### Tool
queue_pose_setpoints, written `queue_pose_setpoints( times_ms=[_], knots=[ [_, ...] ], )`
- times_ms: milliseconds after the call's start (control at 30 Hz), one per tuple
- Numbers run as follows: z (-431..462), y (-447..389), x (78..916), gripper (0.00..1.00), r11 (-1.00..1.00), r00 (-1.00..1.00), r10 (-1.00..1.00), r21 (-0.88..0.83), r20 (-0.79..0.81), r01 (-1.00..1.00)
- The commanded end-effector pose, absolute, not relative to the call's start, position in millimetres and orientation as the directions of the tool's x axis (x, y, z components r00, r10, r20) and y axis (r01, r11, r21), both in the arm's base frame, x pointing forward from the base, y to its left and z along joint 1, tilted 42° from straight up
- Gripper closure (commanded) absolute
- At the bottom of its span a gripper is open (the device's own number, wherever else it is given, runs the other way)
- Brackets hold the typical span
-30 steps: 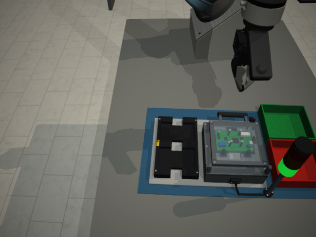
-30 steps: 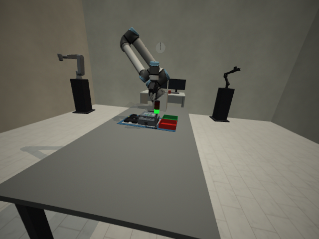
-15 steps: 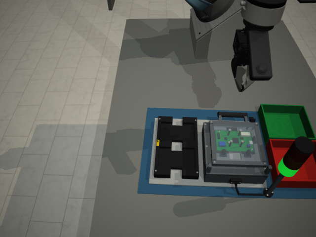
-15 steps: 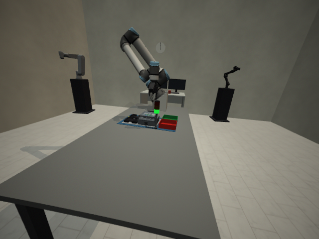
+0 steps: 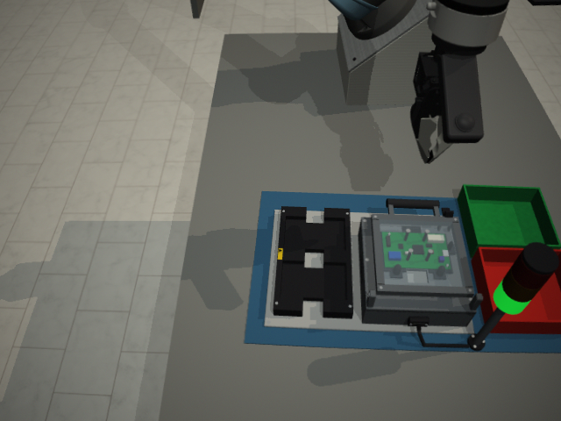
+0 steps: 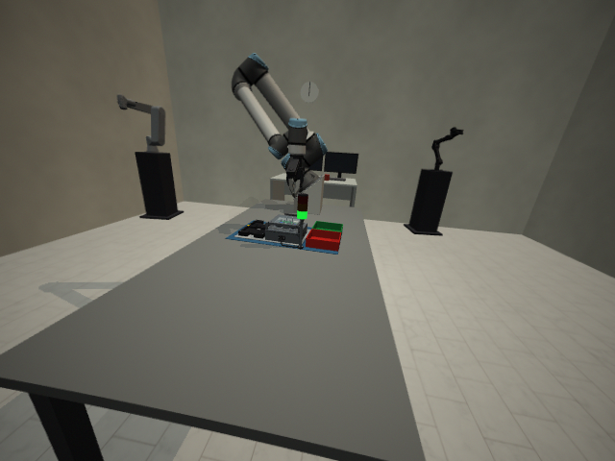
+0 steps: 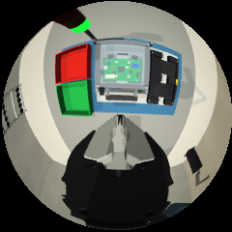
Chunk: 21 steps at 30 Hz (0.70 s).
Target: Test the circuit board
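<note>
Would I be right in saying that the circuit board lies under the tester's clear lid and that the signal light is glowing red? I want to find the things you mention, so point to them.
The light is the wrong part: the top view shows the signal light [image 5: 512,296] [image 6: 302,214] [image 7: 81,25] glowing green. The circuit board [image 5: 417,250] [image 7: 122,70] does lie under the tester's clear lid [image 5: 419,280].

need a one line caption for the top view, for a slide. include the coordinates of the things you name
Green light [image 5: 512,297] on, circuit board [image 5: 417,249] under the tester's clear lid [image 5: 423,282], closed tool [image 5: 428,159] raised

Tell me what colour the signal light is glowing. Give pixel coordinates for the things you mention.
The signal light [image 5: 512,296] [image 6: 302,214] [image 7: 80,25] glows green, clearest from the top.
</note>
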<state>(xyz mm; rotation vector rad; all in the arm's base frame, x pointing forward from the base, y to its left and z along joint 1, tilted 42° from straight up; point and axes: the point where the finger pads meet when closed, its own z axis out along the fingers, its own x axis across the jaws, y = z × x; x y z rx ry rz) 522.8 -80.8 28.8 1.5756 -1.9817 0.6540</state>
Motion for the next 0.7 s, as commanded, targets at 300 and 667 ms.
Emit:
queue_pose_setpoints(
  times_ms=[300,667],
  knots=[
    [29.0,-79.6,524.1,1.0,0.204,-0.186,-0.726,-0.051,0.662,-0.978],
    [17.6,-67.1,532.5,1.0,0.204,-0.186,-0.726,-0.051,0.662,-0.978]
  ],
)
